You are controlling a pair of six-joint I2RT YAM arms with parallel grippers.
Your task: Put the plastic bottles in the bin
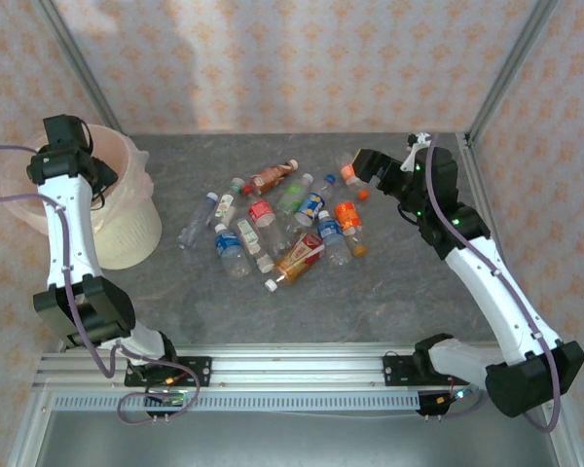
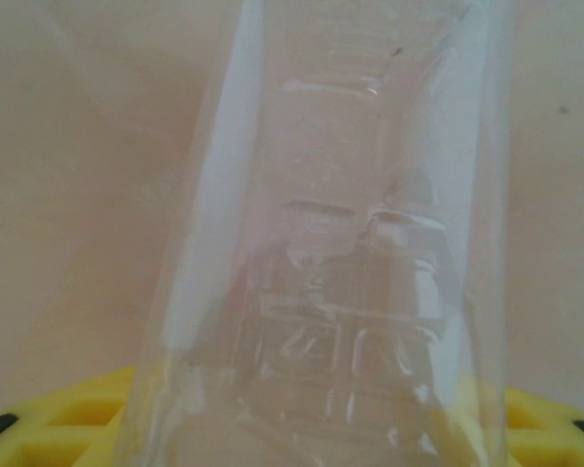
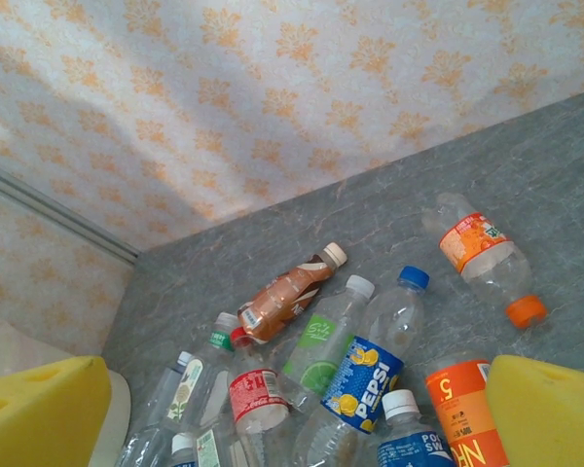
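My left gripper (image 1: 99, 177) hangs over the cream-white bin (image 1: 127, 233) at the far left. In the left wrist view a clear plastic bottle (image 2: 341, 243) stands lengthwise between the yellow fingers (image 2: 63, 418), with the pinkish liner (image 2: 68, 195) behind it. Several more bottles lie in a cluster (image 1: 273, 219) mid-table, among them a brown one (image 1: 271, 176), a Pepsi one (image 1: 311, 205) and an orange-labelled one (image 1: 347, 215). My right gripper (image 1: 355, 167) hovers open above the cluster's far right, and its view looks down on the brown bottle (image 3: 284, 295) and the Pepsi bottle (image 3: 370, 370).
An orange-capped bottle (image 1: 364, 195) lies near the right gripper. Patterned walls and aluminium posts (image 1: 496, 73) enclose the grey table (image 1: 389, 302). A metal rail (image 1: 292, 375) runs along the near edge.
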